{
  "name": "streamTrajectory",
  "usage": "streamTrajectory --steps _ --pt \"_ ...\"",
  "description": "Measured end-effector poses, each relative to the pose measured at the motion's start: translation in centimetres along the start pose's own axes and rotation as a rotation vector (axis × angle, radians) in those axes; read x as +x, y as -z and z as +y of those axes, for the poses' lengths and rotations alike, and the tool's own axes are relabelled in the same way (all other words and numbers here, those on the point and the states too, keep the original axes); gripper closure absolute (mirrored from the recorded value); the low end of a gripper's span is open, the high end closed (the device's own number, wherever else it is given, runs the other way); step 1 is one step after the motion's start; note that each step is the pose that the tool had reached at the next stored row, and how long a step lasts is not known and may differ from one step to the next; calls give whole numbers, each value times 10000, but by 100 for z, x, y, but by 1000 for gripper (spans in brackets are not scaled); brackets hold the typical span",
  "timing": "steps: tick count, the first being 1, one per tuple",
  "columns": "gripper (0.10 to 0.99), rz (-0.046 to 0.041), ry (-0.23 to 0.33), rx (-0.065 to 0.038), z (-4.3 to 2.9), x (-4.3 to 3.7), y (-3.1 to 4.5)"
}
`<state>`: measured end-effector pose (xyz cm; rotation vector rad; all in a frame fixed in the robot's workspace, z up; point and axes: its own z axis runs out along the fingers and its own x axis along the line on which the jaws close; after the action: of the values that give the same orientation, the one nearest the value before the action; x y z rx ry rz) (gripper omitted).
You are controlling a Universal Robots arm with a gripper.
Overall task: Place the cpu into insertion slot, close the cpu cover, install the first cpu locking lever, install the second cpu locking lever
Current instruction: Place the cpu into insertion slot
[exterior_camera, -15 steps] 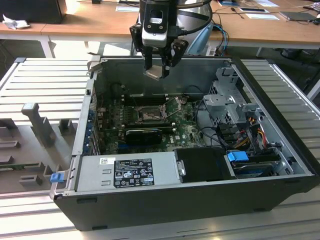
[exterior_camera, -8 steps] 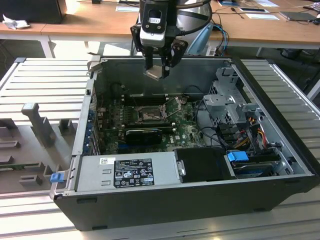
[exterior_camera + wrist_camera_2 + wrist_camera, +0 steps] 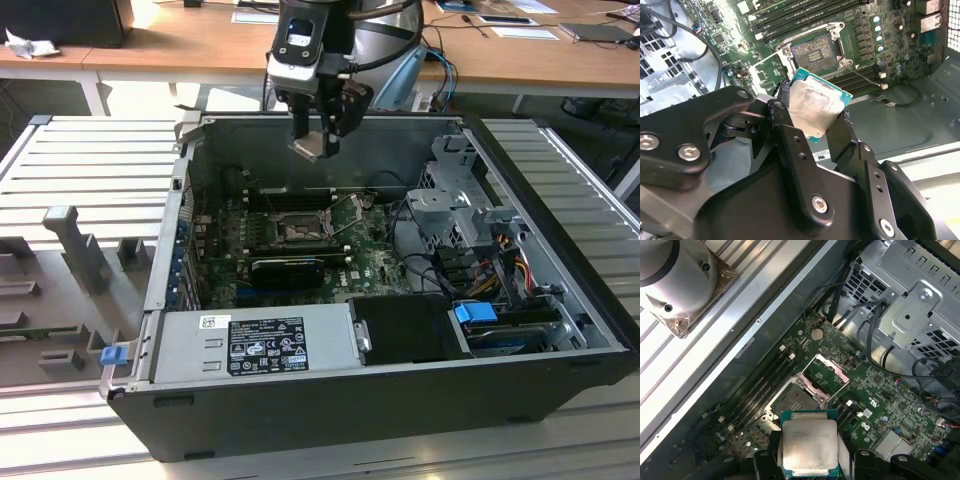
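Observation:
My gripper (image 3: 316, 130) hangs above the open computer case, shut on the cpu (image 3: 311, 148), a small square chip with a dull silver top and green edge. Both wrist views show the cpu (image 3: 815, 106) (image 3: 809, 444) pinched at its sides between the black fingers (image 3: 789, 137). Below it on the motherboard lies the insertion slot (image 3: 299, 229) (image 3: 816, 51) (image 3: 795, 401), its dark pin field uncovered. The cpu cover (image 3: 826, 373) stands flipped open beside the slot. A thin locking lever (image 3: 864, 76) sticks out unlatched next to the socket.
A black expansion card (image 3: 285, 268) sits in front of the socket, and memory slots (image 3: 790, 15) run beside it. A grey power supply (image 3: 255, 345) lines the case's near wall. The drive cage (image 3: 460, 190) and cables (image 3: 480, 265) are at the exterior view's right.

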<state>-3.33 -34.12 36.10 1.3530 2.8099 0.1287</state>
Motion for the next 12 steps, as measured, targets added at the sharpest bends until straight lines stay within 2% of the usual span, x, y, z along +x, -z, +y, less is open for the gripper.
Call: streamTrajectory --steps 12 --pt "553 -136 -1611 -27 -1 0 -16"
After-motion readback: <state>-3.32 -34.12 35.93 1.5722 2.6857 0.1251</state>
